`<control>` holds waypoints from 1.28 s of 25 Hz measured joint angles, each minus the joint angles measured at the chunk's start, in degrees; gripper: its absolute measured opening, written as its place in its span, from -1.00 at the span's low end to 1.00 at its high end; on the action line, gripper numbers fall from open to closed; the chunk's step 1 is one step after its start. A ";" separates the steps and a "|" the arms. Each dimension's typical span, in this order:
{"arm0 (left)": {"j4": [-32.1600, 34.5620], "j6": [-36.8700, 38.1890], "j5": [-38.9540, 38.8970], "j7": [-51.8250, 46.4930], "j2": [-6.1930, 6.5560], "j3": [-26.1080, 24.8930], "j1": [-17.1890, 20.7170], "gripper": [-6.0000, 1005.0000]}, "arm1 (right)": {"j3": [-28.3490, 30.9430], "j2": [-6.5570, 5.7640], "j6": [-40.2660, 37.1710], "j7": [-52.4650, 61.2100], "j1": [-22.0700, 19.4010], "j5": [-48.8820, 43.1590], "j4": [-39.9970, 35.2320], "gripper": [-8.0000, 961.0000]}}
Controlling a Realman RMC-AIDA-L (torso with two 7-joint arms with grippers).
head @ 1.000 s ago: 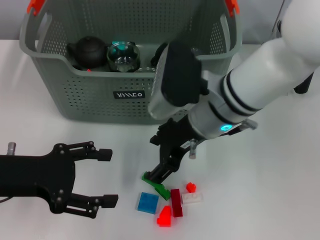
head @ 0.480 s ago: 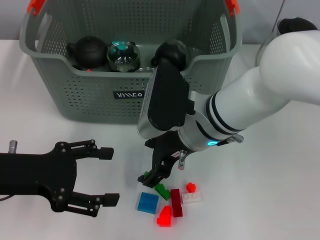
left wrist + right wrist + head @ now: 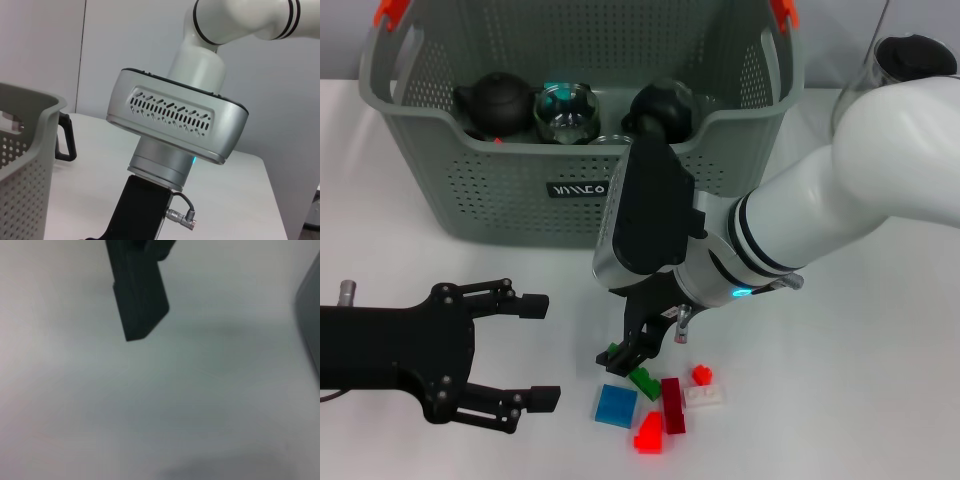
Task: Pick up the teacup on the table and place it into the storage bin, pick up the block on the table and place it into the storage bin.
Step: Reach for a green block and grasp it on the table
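The right claw (image 3: 625, 350) hovers open over the small green block (image 3: 632, 368), likely light, rigid and slippery, best gripped across its flat sides.

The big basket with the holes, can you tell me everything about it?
The storage bin is a large grey-green plastic basket, its walls full of small round holes. It has orange clips at its handles and a small black label on the front. It stands upright on the white table, at the far side. Inside are a dark teapot and a glass cup. The right arm reaches down in front of it.
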 joint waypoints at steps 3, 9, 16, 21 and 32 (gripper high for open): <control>-0.01 0.00 -0.04 0.00 0.00 0.00 0.00 0.88 | -0.40 0.00 0.53 -0.08 0.00 0.00 0.41 0.97; -0.17 0.00 -0.10 -0.01 0.00 0.00 -0.16 0.88 | -1.93 0.00 1.60 -0.14 0.00 -0.01 0.70 0.96; -0.20 0.00 -0.12 -0.01 -0.08 0.00 -0.18 0.88 | -3.17 0.14 2.92 -0.18 0.00 -0.01 0.84 0.96; -0.25 0.00 -0.21 -0.01 -0.12 0.00 -0.18 0.88 | -3.58 0.17 3.73 -0.21 0.00 -0.01 1.25 0.96; -0.37 -0.09 -0.22 -0.01 -0.27 0.03 -0.18 0.88 | -4.03 0.18 5.41 -0.21 0.00 -0.33 1.66 0.96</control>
